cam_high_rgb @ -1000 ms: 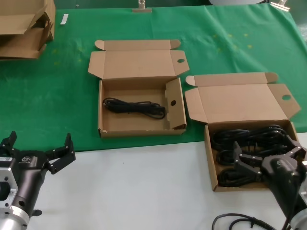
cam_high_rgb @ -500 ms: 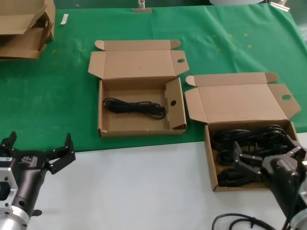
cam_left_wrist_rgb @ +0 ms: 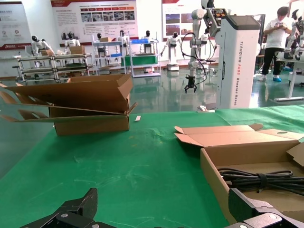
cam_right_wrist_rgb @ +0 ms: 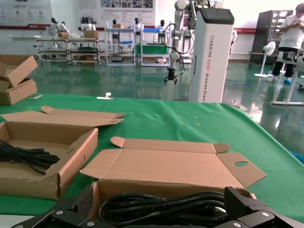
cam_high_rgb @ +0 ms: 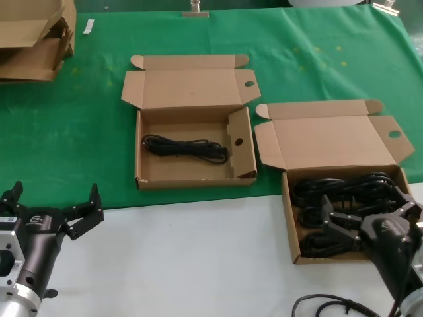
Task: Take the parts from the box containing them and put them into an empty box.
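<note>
Cables are the job here, and they sit in two cardboard boxes on the surface (cam_high_rgb: 198, 251), which is green cloth at the far side and bare white at the near side. Open cartons (cam_high_rgb: 33, 39) lie stacked at the far left corner, well apart from the work.

The middle box (cam_high_rgb: 192, 142) straddles nothing; it rests wholly on the cloth, lid folded back flat, with an upright holed flap at its right wall. One cable bundle (cam_high_rgb: 185, 148) already lies along its floor, leaving most of that floor free for more.

The right box (cam_high_rgb: 291, 224) sits across the cloth's near edge, lid also laid back, so both openings face up and nothing blocks a drop from above. It holds the remaining cables (cam_high_rgb: 344, 188), coiled thick.

The right tool (cam_high_rgb: 367, 218) hangs low over those cables with its fingers spread wide, holding nothing, seemingly poised to close on a bundle. The box walls close by on each side leave it little sideways room.

The left tool (cam_high_rgb: 49, 208) waits over the bare white area, also spread wide and empty.
</note>
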Controlling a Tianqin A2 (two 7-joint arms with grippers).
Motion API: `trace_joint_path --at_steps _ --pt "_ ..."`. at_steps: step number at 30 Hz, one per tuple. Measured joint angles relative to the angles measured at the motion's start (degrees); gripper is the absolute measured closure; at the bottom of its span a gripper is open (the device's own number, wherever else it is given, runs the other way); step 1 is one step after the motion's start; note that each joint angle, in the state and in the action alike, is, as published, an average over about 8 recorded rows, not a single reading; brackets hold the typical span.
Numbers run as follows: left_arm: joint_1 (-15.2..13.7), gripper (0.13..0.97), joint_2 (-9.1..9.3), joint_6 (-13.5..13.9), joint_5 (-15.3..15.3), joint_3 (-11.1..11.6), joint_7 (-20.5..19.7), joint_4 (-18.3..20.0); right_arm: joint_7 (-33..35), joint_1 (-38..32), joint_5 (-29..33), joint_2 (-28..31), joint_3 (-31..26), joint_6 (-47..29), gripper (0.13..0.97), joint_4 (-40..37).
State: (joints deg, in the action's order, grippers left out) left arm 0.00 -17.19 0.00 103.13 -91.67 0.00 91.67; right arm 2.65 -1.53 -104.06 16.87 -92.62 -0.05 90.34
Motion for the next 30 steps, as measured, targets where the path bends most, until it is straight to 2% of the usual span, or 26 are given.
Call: trace_joint_path --at_steps 30 --pt "0.0 0.132 0.0 0.0 0.0 0.0 0.0 0.0 0.0 0.0 0.0 0.0 0.0 0.0 0.129 0.0"
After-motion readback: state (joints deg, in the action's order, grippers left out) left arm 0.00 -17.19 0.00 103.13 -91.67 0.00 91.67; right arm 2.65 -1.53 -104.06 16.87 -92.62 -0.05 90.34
